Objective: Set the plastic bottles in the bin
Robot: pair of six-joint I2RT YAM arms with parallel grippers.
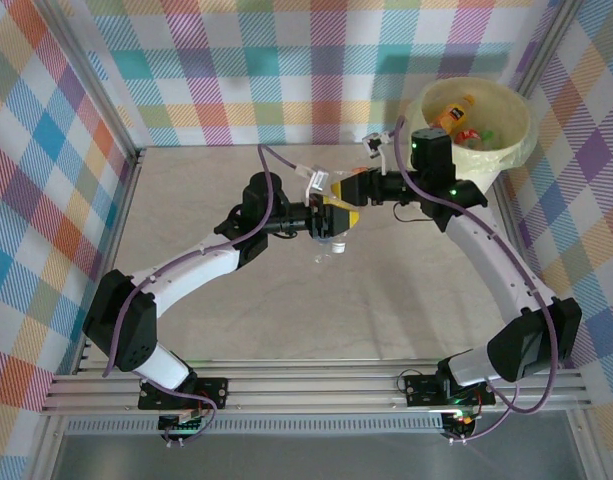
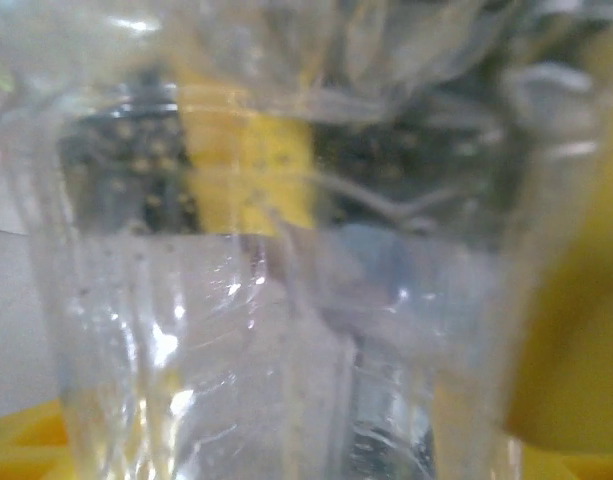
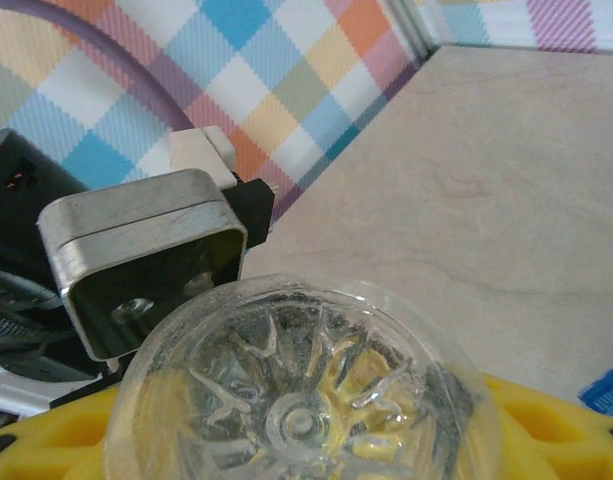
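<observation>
Clear, crumpled plastic bottle (image 1: 331, 243) hangs at mid-counter (image 1: 406, 300) where the left tool (image 1: 324, 222) and right tool (image 1: 344, 192) meet, yellow fingers flanking it; which one grips, I cannot tell. Well apart, the round cream-white bin (image 1: 518, 140) holds an orange-labelled bottle (image 1: 454, 112).

The bottle (image 1: 329, 245) is clear, the tool fingers (image 3: 556, 425) yellow, the bin (image 1: 506, 105) cream, the walls (image 1: 286, 70) pastel-checked.
</observation>
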